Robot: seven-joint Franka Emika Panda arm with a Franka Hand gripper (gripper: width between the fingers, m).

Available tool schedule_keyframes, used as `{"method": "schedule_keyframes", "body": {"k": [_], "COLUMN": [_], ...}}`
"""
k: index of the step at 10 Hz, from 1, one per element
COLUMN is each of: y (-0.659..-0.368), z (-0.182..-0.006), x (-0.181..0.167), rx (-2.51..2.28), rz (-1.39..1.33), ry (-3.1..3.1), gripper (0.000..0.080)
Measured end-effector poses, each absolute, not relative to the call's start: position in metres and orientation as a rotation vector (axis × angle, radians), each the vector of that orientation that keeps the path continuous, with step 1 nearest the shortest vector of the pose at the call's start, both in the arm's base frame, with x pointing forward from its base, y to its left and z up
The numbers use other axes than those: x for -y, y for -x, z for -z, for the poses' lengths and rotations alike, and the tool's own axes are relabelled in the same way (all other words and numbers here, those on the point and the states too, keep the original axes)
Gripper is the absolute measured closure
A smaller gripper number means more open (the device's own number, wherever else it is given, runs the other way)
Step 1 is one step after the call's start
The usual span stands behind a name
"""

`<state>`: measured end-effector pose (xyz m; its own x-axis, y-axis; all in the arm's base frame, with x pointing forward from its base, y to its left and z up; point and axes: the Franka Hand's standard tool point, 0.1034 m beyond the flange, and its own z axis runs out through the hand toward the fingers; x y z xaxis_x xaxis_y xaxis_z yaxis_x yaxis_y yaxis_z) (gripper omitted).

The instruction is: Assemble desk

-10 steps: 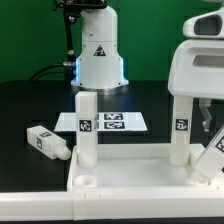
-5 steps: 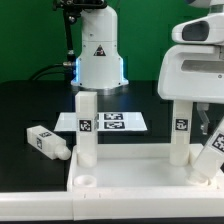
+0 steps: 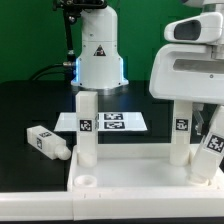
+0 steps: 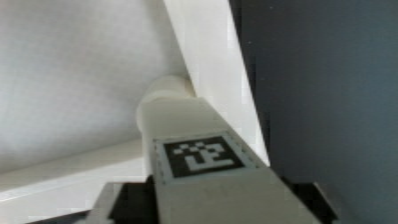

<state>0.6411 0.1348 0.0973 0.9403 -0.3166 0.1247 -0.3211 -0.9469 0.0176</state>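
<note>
The desk panel (image 3: 130,178) lies rim-up on the black table (image 3: 30,110). A first upright leg (image 3: 86,125) and a second upright leg (image 3: 181,130) stand along its far edge, and a loose leg (image 3: 45,142) lies beside it on the table. The step in hand appears to be seating the tilted leg (image 3: 209,150) at the corner on the exterior view's right. The end effector (image 4: 210,200) is closing on that leg's sides. The next move probably calls for righting the leg over its hole and then pressing it down.

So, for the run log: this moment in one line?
gripper astride tilted leg, grip unclear | two legs upright on panel | one leg loose on table
</note>
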Motion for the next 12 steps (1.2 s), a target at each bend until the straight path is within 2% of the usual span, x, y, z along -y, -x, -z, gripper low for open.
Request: {"method": "schedule_keyframes", "body": {"k": [3, 5, 6, 9, 11, 12], "y": [-0.643, -0.644, -0.647, -0.644, -0.641, -0.641], "z": [-0.095, -0.095, -0.098, -0.095, -0.093, -0.093], "x": [-0.113, -0.109, -0.106, -0.107, -0.109, -0.109], "rx": [0.768, 1.282, 1.367, 1.633, 2.131, 2.131], "rz": [-0.197, -0.165, -0.152, -0.14, -0.138, -0.138], "ry": [-3.017, -2.911, -2.872, -2.736, -2.441, -2.441], "gripper": [0.051, 0.051, 0.051, 0.051, 0.051, 0.0509]}}
